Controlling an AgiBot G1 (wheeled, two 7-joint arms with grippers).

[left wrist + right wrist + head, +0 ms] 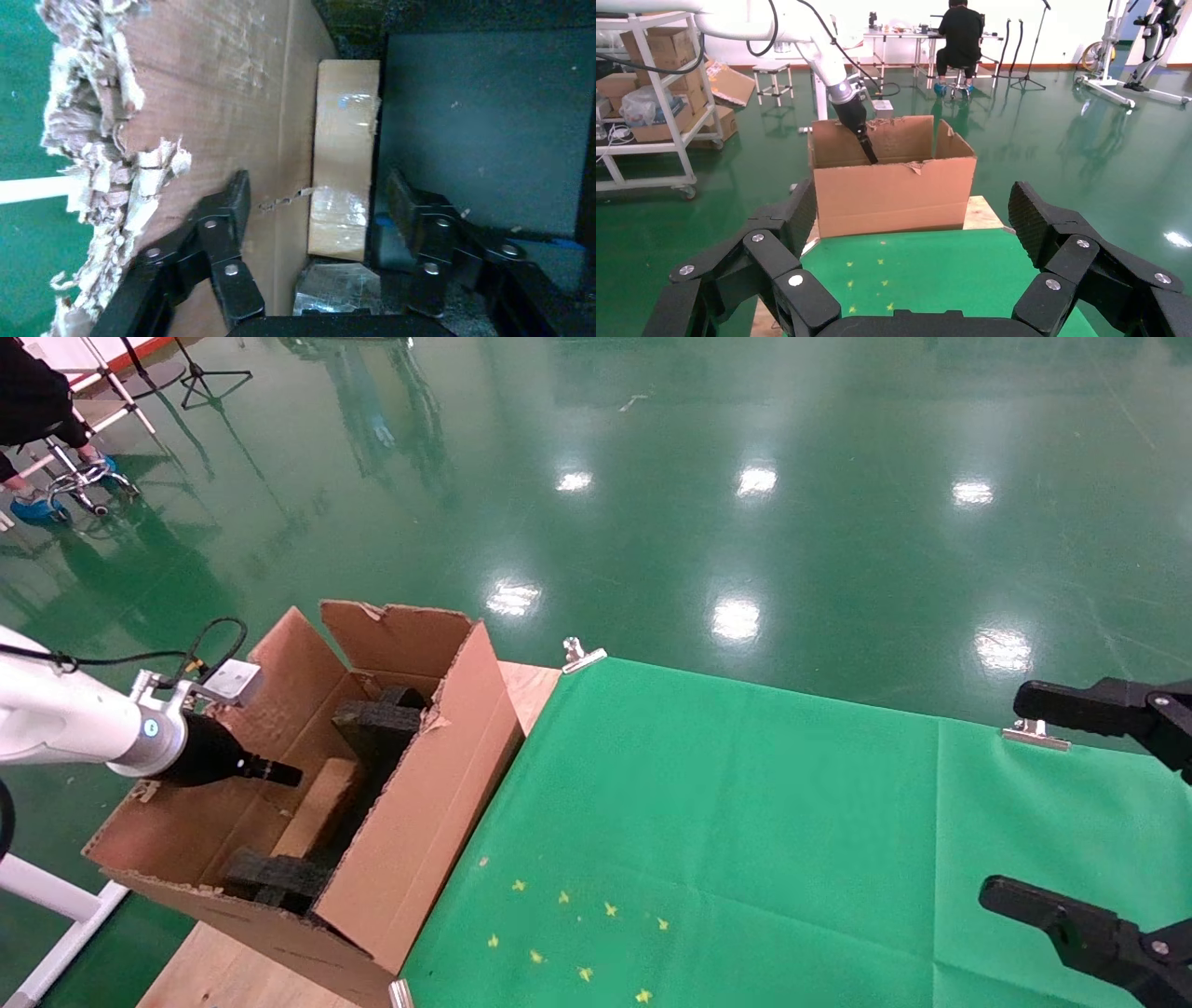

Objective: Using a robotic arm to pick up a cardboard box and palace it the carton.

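Glossy green workshop floor, with ceiling lights reflected in it; a wooden desk stands on it, mostly covered by a green cloth clipped at its far edge and marked with small yellow stars.

Item 1: the carton. Large brown corrugated box at the desk's left end, flaps up, one flap edge ragged and torn. Black foam blocks sit inside.

Item 2: the cardboard box. Small, flat, oblong, banded with shiny clear tape. It lies inside the carton, between the carton's brown inner wall and a dark foam face. In the left wrist view it sits ahead of the left jaws, in line with the gap between them, and is not touched by either finger.

Item 3: the robotic arm. White, with a silver wrist; it reaches over the carton's left flap. Its left gripper is inside the carton, jaws partly open and holding nothing.

Item 4: the right gripper. All black, hanging over the cloth at the desk's right side, well apart from the carton; jaws wide apart and empty.

Item 5: background. A seated person at a far desk; shelving with boxes.
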